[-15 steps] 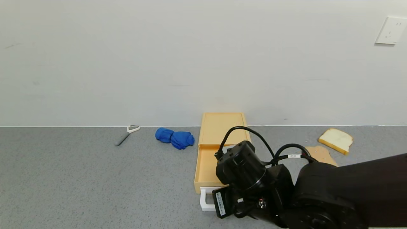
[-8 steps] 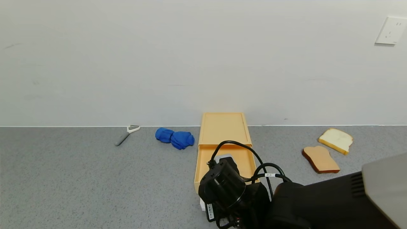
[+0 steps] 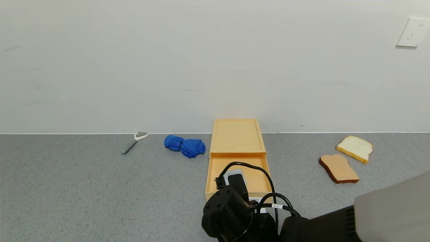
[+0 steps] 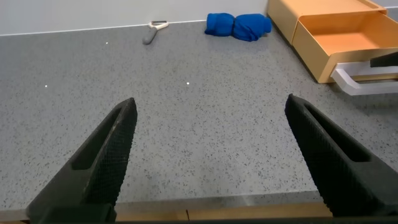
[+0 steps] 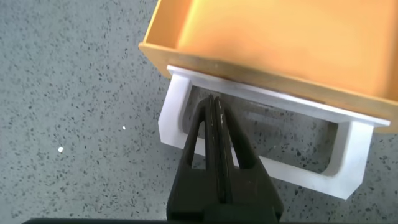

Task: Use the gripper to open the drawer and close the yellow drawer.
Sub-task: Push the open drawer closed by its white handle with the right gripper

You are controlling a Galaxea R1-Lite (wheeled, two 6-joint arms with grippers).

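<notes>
The pale yellow drawer box (image 3: 237, 134) stands against the wall, and its drawer (image 3: 239, 168) is pulled out towards me and empty. My right gripper (image 5: 213, 102) is shut, its fingers pressed together. Its tip sits over the opening of the white loop handle (image 5: 298, 177), just in front of the drawer's front wall (image 5: 249, 68). In the head view the right wrist (image 3: 228, 215) hides the handle. My left gripper (image 4: 208, 115) is open and empty over bare table near the front edge, left of the drawer (image 4: 348, 37).
A blue cloth (image 3: 184, 145) and a grey peeler (image 3: 133, 142) lie left of the box by the wall. Two bread slices, one brown (image 3: 338, 168) and one white (image 3: 355, 148), lie to the right. The grey table (image 3: 84, 188) spreads to the left.
My right arm has drawn back towards me and lower in the head view, uncovering the drawer's inside and the brown bread slice. The drawer stays pulled out.
</notes>
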